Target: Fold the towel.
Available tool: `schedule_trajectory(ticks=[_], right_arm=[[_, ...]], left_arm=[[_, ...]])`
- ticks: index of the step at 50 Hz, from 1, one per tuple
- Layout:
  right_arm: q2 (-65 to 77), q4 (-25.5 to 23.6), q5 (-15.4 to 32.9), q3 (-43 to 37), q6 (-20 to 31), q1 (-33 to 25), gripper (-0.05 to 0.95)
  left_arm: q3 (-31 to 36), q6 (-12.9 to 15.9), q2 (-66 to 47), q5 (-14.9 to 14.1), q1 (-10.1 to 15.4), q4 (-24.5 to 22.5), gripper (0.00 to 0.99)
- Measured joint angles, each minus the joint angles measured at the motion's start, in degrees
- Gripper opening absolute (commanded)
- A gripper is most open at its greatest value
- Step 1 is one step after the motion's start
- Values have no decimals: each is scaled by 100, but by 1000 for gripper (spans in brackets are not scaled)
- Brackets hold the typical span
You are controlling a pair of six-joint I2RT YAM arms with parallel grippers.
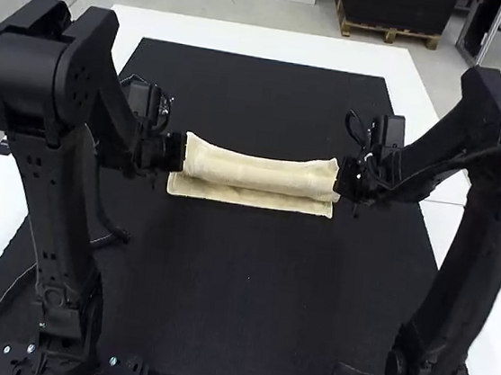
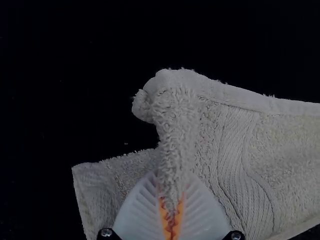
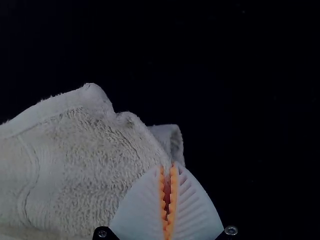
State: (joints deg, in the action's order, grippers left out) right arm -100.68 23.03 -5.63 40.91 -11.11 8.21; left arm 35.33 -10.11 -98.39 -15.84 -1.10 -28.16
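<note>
Left pincer (image 2: 172,176) and right pincer (image 3: 168,168) each pinch one end of the folded towel (image 1: 259,172). Its long axis runs crosswise between them, neither nearer.

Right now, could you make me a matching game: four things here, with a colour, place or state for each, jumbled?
Things
1. Towel
2. Mat
3. Left gripper
4. Table

Descriptions
A. White, under the mat
B. Shut on the towel, at its end toward the high view's left
C. Cream, lying in a long strip between the two arms
D. Black, spread out beneath the towel

Right pairs: 1-C, 2-D, 3-B, 4-A
</note>
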Motion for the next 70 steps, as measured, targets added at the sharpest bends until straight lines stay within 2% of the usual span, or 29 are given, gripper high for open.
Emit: schedule_trajectory(ticks=[20, 61, 65, 70], right_arm=[[-321, 321, 118, 0, -4, 79, 0], [-881, 828, 120, 0, -4, 79, 0], [-881, 859, 120, 0, -4, 79, 0], [-881, 870, 149, 0, -4, 79, 0]], left_arm=[[2, 0, -369, 81, -2, -297, 34], [0, 24, -894, 131, -2, -557, 36], [0, 26, -894, 131, -2, -616, 123], [2, 44, -894, 199, -9, -632, 407]])
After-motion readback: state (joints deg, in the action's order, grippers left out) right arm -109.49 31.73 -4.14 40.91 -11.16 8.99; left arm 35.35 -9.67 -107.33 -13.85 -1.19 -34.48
